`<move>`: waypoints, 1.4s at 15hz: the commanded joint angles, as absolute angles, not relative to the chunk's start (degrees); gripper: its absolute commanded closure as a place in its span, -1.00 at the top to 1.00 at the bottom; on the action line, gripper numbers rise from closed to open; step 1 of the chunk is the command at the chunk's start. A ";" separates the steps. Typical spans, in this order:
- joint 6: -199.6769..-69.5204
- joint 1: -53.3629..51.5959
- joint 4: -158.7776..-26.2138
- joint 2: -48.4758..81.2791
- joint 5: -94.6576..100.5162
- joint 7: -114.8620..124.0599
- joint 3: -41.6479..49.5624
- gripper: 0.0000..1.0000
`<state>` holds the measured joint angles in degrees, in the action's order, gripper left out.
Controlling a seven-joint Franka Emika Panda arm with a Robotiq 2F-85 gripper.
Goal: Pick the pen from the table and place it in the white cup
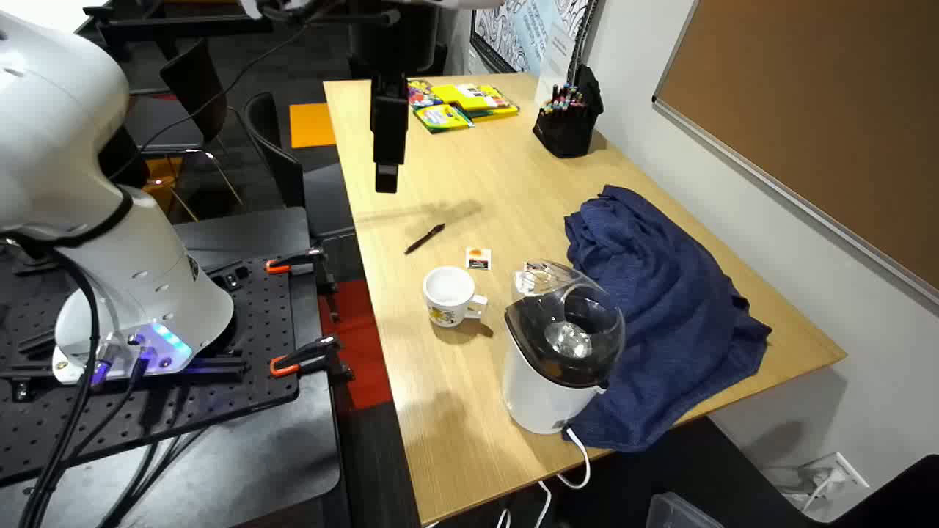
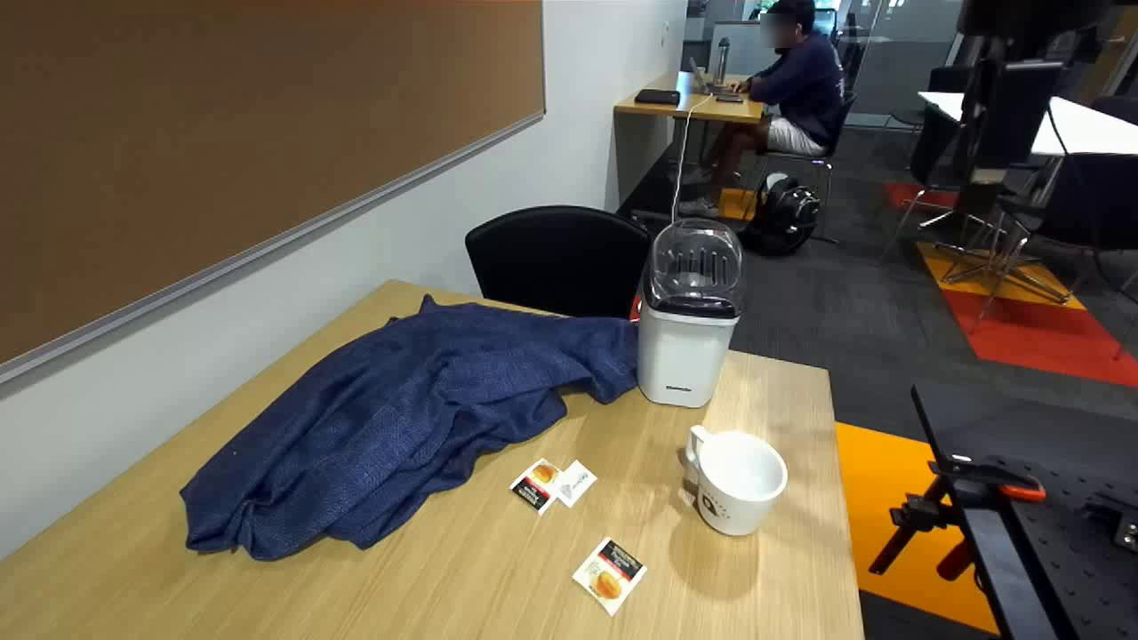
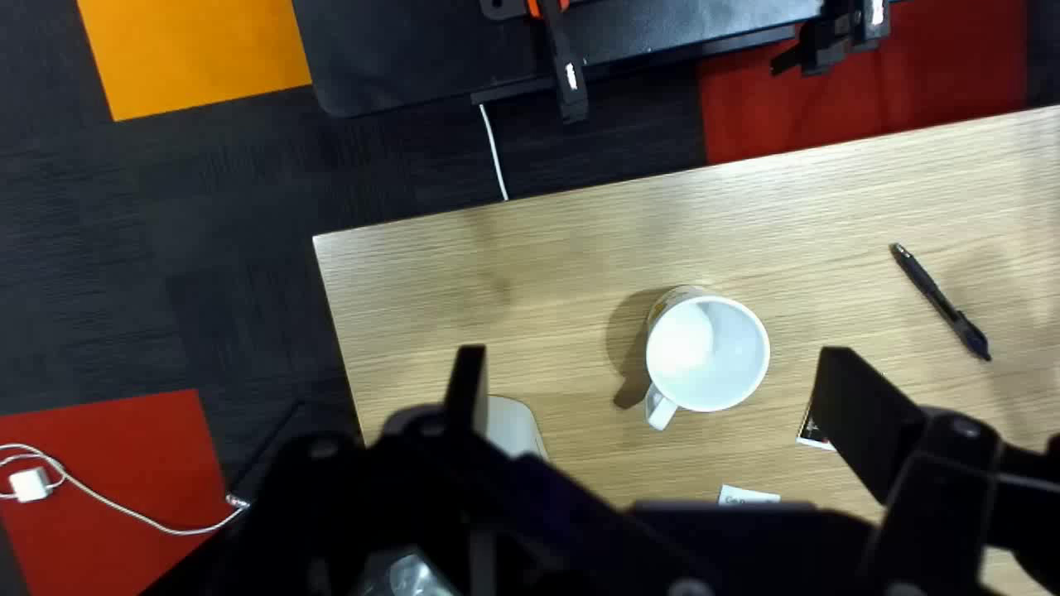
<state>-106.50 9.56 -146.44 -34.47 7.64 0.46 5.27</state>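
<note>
Pen (image 3: 940, 300) lies flat on the table (image 3: 538, 240), near the long edge beside the robot; long axis slants to that edge, shiny light end nearer the edge and the mug, dark end pointing inward, away from both; can't tell which end writes; pen seen in the wrist view and in an exterior view; white mug (image 1: 449, 304) upright near the same long edge, between the pen and the short edge by the popcorn maker (image 1: 539, 396); mug handle turned inward; gripper (image 3: 654, 364) raised above the table, well apart from the pen, jaws wide apart; wrist view gives both fingers (image 3: 857, 418) spread.

Navy cloth (image 2: 427, 409) bunched toward the wall-side long edge; a sachet (image 2: 610, 573) near the mug; two touching sachets (image 2: 536, 487) beside the cloth, unobstructed there, partly behind the clear hood (image 1: 565, 315) in an exterior view; black marker caddy (image 1: 563, 138) and yellow packs (image 1: 446, 117), toward the far short edge, show only in an exterior view; seated person (image 2: 811, 80), well beyond the table, likewise only in an exterior view.
</note>
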 commanded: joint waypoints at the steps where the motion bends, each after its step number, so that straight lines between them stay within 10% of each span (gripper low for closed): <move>1: -106.38 9.17 -146.34 -34.47 7.82 0.63 5.61 1.00; 21: -123.87 -4.34 -145.65 -25.57 2.79 -5.07 -0.16 1.00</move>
